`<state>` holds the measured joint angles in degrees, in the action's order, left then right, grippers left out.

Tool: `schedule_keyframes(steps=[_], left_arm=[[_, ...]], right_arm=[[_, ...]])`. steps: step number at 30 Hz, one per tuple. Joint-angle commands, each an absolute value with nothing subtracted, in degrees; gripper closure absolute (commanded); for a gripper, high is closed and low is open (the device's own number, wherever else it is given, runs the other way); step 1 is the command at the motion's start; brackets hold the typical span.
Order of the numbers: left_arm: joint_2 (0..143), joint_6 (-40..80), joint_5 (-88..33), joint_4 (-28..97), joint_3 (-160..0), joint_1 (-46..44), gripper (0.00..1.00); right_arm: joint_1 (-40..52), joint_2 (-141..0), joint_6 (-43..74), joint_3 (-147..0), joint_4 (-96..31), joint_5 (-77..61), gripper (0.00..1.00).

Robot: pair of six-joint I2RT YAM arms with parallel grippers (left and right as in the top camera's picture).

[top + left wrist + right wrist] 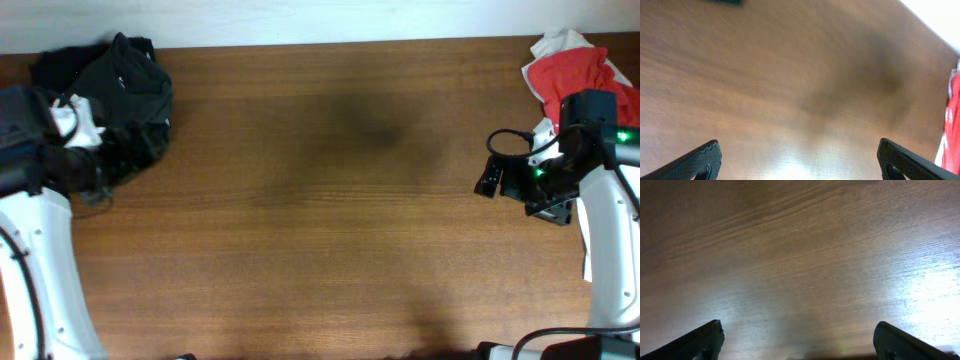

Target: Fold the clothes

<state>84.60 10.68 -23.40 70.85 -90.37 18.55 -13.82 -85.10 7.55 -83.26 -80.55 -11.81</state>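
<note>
I find my left gripper (799, 152) spread wide, holding nothing, above the table (320, 220). The black clothes (115, 85) are heaped just beside it at the far left corner. My right gripper (797, 332) is likewise spread and empty. The red garment (575, 70) lies near it at the far right corner.

My left wrist view is smeared, and its right edge slices the red garment (951, 135). Both wrist views crop my left tool (799, 162) and right tool (797, 340) to fingertips. Overhead, my left arm (35, 240) covers part of the black clothes (125, 85).
</note>
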Motion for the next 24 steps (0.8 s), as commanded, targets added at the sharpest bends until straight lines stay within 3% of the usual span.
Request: schedule_keyframes(steps=[1, 6, 14, 16, 18, 24], left_arm=[[78.85, 8.93, -24.88, 73.38, -85.12, 11.60, 0.01], [75.37, 8.93, -24.21, 74.65, -80.23, 0.84, 0.01], [75.50, 8.86, -19.62, 79.02, -80.12, -0.19, 0.01], [75.31, 1.93, -19.27, 77.45, -78.26, -1.80, 0.01], [71.70, -4.03, -19.27, 68.42, -72.93, -5.06, 0.01], [46.41, -4.01, -19.05, 34.26, -43.18, -7.07, 0.01]], right_arm=[[-13.56, -84.36, 7.77, -83.81, -80.53, -11.33, 0.01], [-13.56, -84.36, 7.77, -83.81, -80.53, -11.33, 0.01], [-13.56, -84.36, 7.77, -83.81, -80.51, -11.33, 0.01], [-13.56, -84.36, 7.77, -83.81, -80.53, -11.33, 0.01], [-13.56, -84.36, 7.77, -83.81, -80.53, -11.33, 0.01], [-13.56, -84.36, 7.77, -83.81, -80.51, -11.33, 0.01]])
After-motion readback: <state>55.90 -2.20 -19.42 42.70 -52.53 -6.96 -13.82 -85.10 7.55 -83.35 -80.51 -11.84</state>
